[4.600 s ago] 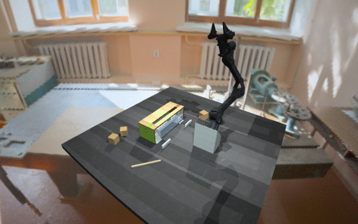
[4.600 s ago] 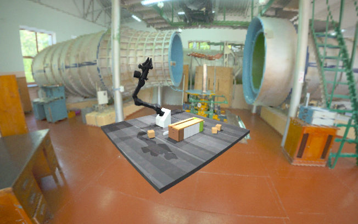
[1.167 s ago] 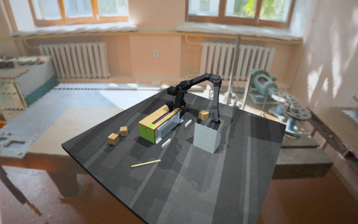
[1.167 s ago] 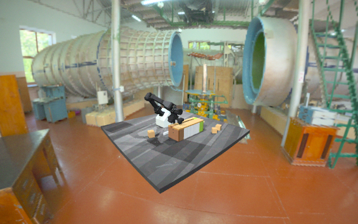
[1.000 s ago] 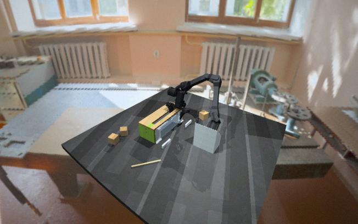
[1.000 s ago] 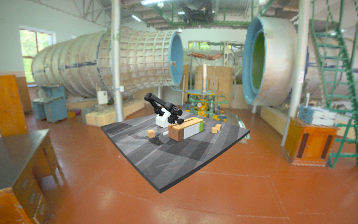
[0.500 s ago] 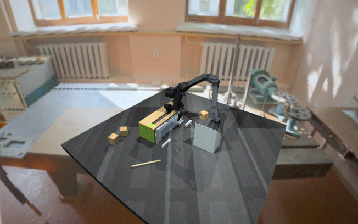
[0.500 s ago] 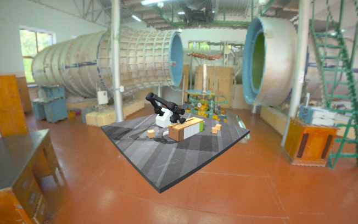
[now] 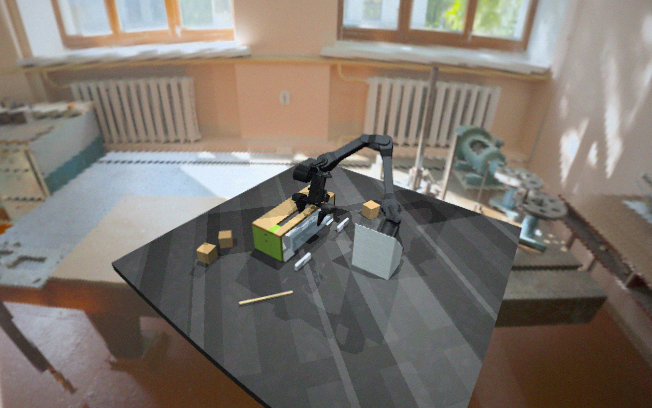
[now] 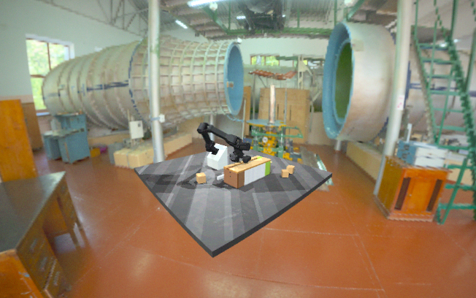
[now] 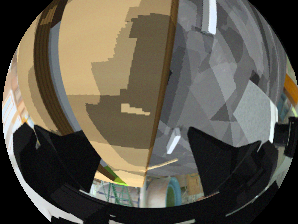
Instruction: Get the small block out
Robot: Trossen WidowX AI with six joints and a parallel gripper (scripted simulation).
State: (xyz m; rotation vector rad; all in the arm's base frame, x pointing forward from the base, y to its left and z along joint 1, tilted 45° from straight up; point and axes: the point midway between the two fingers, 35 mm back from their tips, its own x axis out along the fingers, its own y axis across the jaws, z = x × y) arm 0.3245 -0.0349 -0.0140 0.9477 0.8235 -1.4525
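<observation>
The box has a tan top, a green end and a clear front. I cannot make out the small block inside it in any view. My gripper is open and empty. It points down just above the far end of the box, away from the green end. In the wrist view its fingers straddle the top front edge of the box, one over the tan top and one over the table.
Tan cubes lie on the table. Two white bars lie in front of the box. A pale wedge-shaped block stands by the arm's base. A wooden stick lies nearer the front.
</observation>
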